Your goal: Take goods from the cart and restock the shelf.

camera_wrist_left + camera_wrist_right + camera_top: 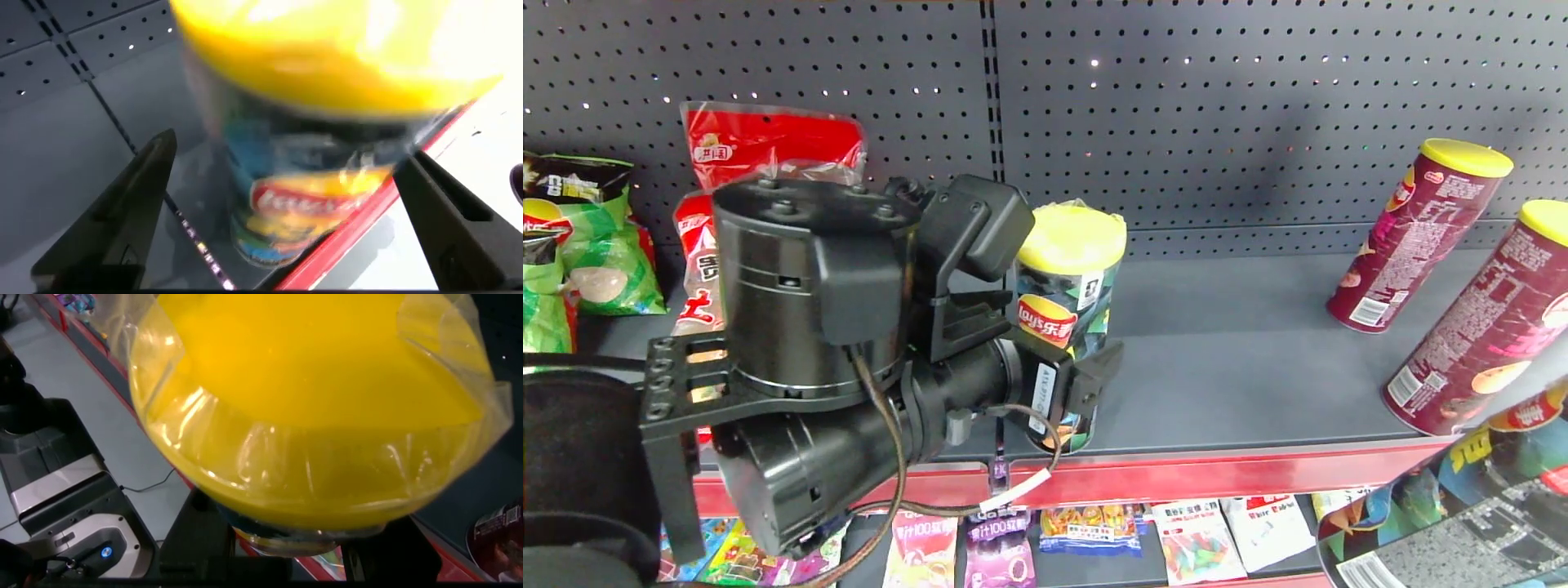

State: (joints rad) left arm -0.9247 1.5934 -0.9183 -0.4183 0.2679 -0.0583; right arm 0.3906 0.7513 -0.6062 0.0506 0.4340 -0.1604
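Note:
A chip can (1068,286) with a yellow lid and a dark blue-green label stands upright near the front edge of the grey shelf (1241,359). My left gripper (1066,363) is open around its lower half. In the left wrist view the can (310,204) stands between the two fingers (122,216), with a gap on each side. A second, similar can (1462,506) hangs tilted in front of the shelf at the lower right. Its yellow lid (310,392) is close up in the right wrist view, and my right gripper (294,551) is shut on the body below the lid.
Two maroon cans (1417,237) (1478,327) with yellow lids lean at the shelf's right end. Red snack bags (768,143) and green bags (580,245) stand at the left. Pegboard backs the shelf. Candy packets (1086,527) lie on the lower shelf under the red edge (1217,469).

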